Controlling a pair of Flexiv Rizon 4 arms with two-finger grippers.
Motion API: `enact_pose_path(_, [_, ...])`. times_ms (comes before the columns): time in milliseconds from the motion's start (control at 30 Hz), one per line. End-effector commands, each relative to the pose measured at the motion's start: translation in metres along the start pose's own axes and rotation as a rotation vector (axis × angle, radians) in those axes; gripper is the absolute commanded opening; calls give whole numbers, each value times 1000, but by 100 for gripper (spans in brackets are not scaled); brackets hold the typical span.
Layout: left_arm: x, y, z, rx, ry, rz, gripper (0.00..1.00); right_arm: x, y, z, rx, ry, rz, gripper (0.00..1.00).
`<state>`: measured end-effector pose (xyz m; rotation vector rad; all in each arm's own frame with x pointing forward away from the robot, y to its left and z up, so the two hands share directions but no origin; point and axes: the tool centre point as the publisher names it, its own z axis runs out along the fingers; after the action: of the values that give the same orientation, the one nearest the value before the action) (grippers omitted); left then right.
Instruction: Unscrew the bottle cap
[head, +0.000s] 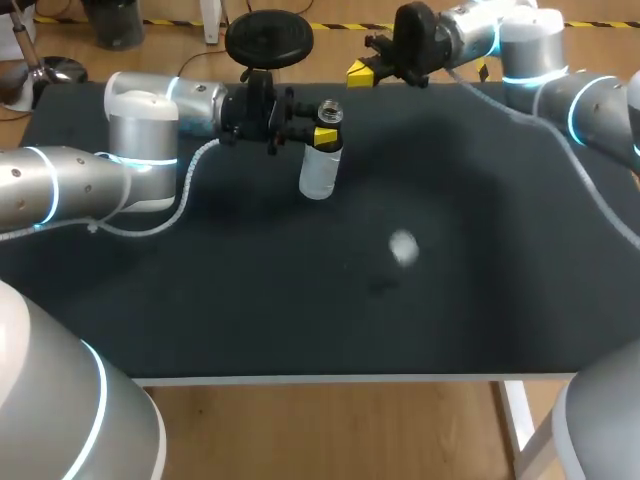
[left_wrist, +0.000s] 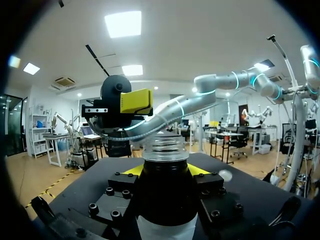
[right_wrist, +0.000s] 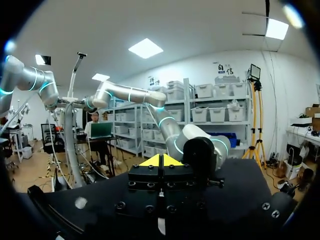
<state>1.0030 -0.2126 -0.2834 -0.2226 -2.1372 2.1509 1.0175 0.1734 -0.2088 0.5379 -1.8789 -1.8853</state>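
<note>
The left gripper (head: 322, 135) comes in from the left and pinches the bottle (head: 320, 172) just under its neck, with one yellow tip on each side of it. The bottle is clear and stands roughly upright at the far middle of the table (head: 200, 300). Its threaded mouth is bare and open above the fingers. In the left wrist view the bottle (left_wrist: 165, 200) fills the space between the fingers of the left gripper (left_wrist: 165, 172).

The cap (head: 403, 246) is off. It shows as a small white blur to the right of the bottle and nearer, well apart from both grippers. Whether it rests flat on the table cannot be told.

The right gripper (head: 362, 70) hangs at the table's far edge, to the right of the bottle and beyond it. Its yellow tips are pressed together on nothing (right_wrist: 161, 161). Nothing stands between it and the bottle's mouth.
</note>
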Motion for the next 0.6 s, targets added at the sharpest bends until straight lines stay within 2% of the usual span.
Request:
enact_pose_path(33, [0, -1, 0, -1, 0, -1, 0, 4, 3, -26, 90, -105, 12, 0])
enact_pose_path(67, [0, -1, 0, -1, 0, -1, 0, 3, 2, -32, 89, -182, 37, 0])
enact_pose_path(133, [0, -1, 0, -1, 0, -1, 0, 8, -1, -38, 160, -231, 51, 0])
enact_pose_path(167, [0, -1, 0, -1, 0, -1, 0, 1, -5, -40, 171, -300, 74, 0])
enact_pose_path(200, [0, -1, 0, -1, 0, -1, 0, 0, -7, -43, 182, -338, 69, 37])
enact_pose_path(233, [0, -1, 0, -1, 0, -1, 0, -1, -8, -45, 184, -354, 68, 100])
enact_pose_path(300, [0, -1, 0, -1, 0, -1, 0, -1, -7, -51, 175, -430, 63, 100])
enact_pose_path(333, [0, -1, 0, -1, 0, -1, 0, 0, -6, -52, 169, -433, 59, 100])
enact_pose_path(467, [0, -1, 0, -1, 0, -1, 0, 1, -4, -58, 217, -529, 47, 100])
enact_pose_path(600, [0, -1, 0, -1, 0, -1, 0, 0, -4, -73, 263, -753, 46, 100])
